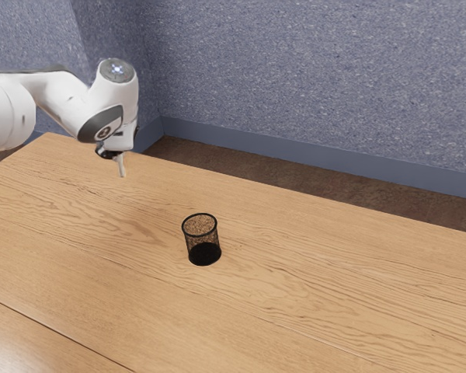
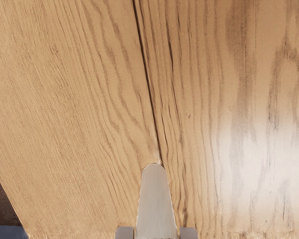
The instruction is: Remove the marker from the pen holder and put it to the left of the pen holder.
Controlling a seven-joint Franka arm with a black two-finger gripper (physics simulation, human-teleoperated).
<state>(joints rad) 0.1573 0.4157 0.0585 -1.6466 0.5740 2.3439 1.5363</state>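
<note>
Two pale gray fingertips (image 2: 124, 233) are pressed against opposite sides of the marker (image 2: 156, 204), so my gripper (image 1: 118, 154) is closed around it, with the marker's rounded end reaching out beyond them. On the exterior view, I've got the marker hanging end-down and slightly tilted, out of the pen holder and above the table. Over it, the white arm (image 1: 58, 89) comes in from the exterior view's left and bends downward at the wrist. Beneath my hand, the wrist camera gives me the wooden tabletop (image 1: 311, 272), with a dark seam (image 2: 150, 107) running through the grain and a bright patch of glare (image 2: 259, 162) on the wood. Well apart from my grip, toward the exterior view's right, the black mesh pen holder (image 1: 203, 250) stands upright on the table. Past the table's edge I can see a strip of brown floor (image 1: 295, 176), then a blue baseboard (image 1: 295, 152), and above that the speckled blue-gray wall (image 1: 295, 70), which has a corner behind the arm.
</note>
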